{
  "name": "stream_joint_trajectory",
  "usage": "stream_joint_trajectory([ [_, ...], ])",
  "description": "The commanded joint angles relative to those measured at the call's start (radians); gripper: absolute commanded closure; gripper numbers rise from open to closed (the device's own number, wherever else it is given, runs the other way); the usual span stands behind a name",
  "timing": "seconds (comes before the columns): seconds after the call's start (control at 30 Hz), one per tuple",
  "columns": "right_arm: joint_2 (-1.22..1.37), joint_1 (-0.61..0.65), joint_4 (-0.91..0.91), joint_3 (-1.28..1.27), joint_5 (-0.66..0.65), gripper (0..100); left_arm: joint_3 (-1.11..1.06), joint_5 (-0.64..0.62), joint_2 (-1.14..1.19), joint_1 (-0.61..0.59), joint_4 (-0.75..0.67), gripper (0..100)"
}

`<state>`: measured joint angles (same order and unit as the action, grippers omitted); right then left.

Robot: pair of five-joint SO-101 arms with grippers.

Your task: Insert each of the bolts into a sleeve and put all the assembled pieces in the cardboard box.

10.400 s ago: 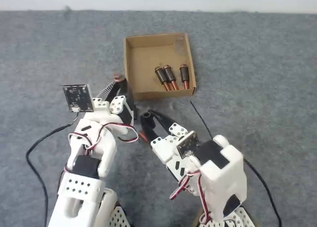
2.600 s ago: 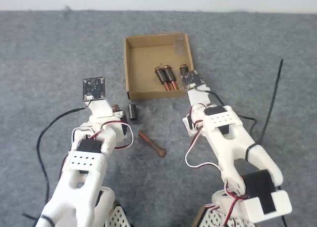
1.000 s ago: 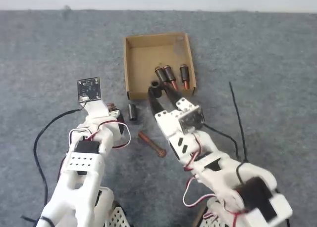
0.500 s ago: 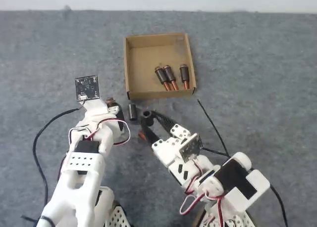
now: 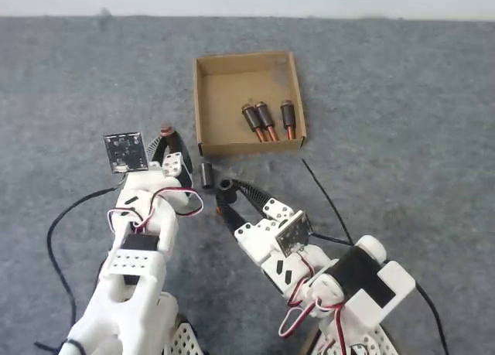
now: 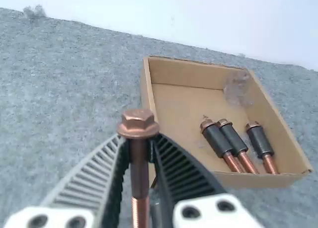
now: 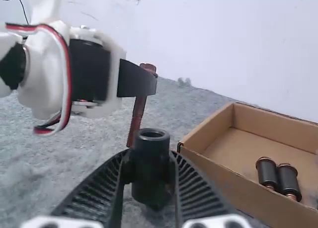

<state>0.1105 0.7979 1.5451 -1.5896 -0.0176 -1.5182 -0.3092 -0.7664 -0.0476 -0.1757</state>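
My left gripper (image 6: 138,138) is shut on a copper bolt (image 6: 137,158), held head up. In the high view the left gripper (image 5: 166,144) hangs left of the cardboard box (image 5: 203,107). My right gripper (image 7: 150,161) is shut on an upright black sleeve (image 7: 150,163) with its hole facing up. From above, the right gripper (image 5: 227,191) is just in front of the box. The bolt (image 7: 138,111) stands close behind the sleeve. Three assembled pieces (image 5: 269,119) lie in the box. A loose black sleeve (image 5: 206,175) sits on the mat between the grippers.
The table is covered with grey carpet (image 5: 402,138). A copper end of another bolt (image 5: 219,211) peeks out beside the right gripper's finger. A black cable (image 5: 321,192) runs right of the right arm. Open carpet lies left and right of the box.
Over the last second my right gripper barely moved, still holding the sleeve. My left gripper sank and shifted slightly away with its bolt.
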Motion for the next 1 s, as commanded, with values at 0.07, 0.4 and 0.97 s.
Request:
stream_joint_trajectory([
  [0.07,-0.004,0.004,0.027,0.008,0.008,99.2,0.064,0.009,-0.012,0.002,-0.048,99],
  [0.4,-0.002,0.002,-0.015,0.020,0.009,99.2,0.074,0.008,-0.316,0.064,0.247,99],
  [0.97,-0.002,0.031,-0.044,0.025,0.011,99.2,0.114,0.006,-0.767,0.292,0.663,99],
])
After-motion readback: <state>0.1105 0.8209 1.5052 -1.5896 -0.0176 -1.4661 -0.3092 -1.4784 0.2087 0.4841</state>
